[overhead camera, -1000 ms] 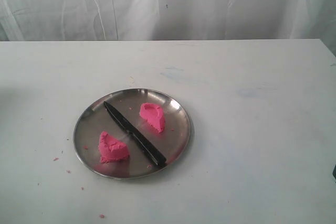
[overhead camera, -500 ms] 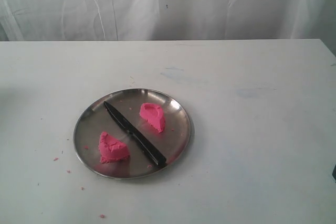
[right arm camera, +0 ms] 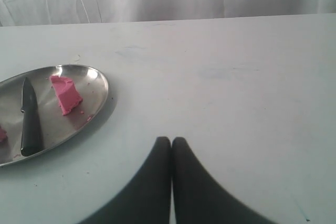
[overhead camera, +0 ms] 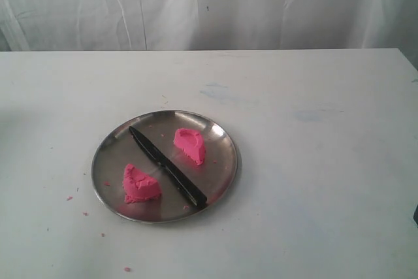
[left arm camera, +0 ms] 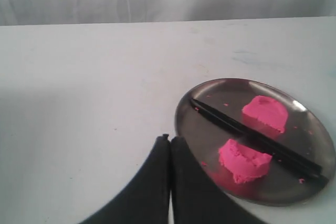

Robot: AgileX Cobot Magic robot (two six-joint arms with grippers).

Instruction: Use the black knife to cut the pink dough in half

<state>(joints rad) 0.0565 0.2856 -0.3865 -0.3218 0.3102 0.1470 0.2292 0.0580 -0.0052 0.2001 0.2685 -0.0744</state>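
Pink dough (overhead camera: 141,184) sits in two halves on the steel plate (overhead camera: 112,155), black knife (overhead camera: 167,167) lying flat between them. Exterior view: nothing has stirred this last second, so the cut looks done.

Left wrist view: left pincer (left arm camera: 169,140) clamped shut, empty, over the desk (left arm camera: 79,103) beside the plate.

Right wrist view: right pincer (right arm camera: 171,141) shut, empty, well apart from the plate.

No writing anywhere.

No visible change since earlier
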